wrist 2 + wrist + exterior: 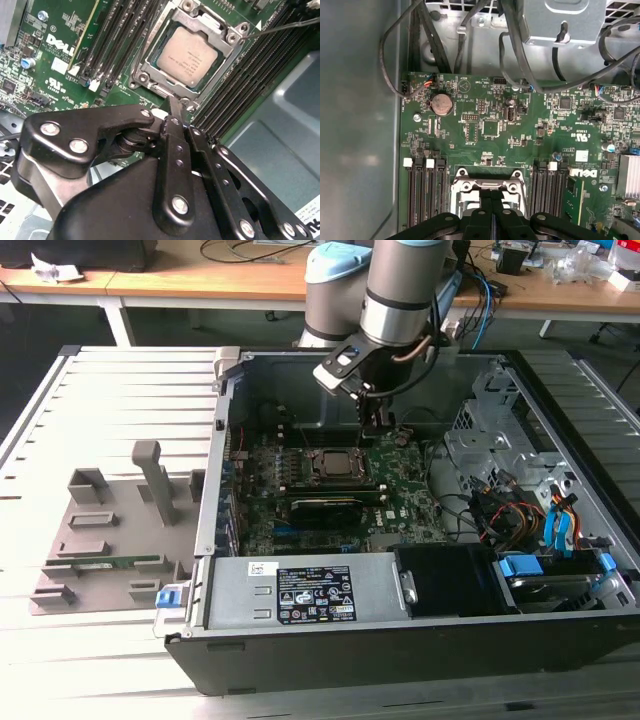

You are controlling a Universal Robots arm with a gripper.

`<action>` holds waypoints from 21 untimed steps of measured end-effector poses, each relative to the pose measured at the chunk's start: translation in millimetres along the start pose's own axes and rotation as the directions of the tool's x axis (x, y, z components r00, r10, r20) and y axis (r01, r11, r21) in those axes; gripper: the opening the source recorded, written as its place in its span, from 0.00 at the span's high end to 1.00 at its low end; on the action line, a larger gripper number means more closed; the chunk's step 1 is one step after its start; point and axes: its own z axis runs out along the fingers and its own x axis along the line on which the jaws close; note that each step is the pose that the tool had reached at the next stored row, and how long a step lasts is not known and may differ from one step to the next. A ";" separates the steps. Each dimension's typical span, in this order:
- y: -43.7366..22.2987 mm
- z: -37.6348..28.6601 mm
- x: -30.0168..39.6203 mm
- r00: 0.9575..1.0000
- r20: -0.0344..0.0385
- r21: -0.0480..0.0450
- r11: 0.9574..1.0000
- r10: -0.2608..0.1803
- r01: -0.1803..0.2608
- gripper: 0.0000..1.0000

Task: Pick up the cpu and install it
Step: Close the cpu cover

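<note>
Hovering pressed together and empty, the claw (171, 106) sits near the cpu (191, 54), which lies flat in the socket frame (145, 75) on the motherboard (120, 92), at roughly 7 o'clock from the claw in the exterior view.

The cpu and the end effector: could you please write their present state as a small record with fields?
cpu: lies flat inside the socket frame, silvery top plate up
end effector: shut, holds nothing, tips near the frame's edge, not on the cpu
motherboard: green, inside the open computer case
memory slots: black rows on both sides of the socket frame
task state: cpu sits in the socket, free of the end effector
</note>
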 end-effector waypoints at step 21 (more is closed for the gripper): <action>-29.2 11.3 1.7 1.000 0.000 0.000 1.000 0.000 0.000 0.89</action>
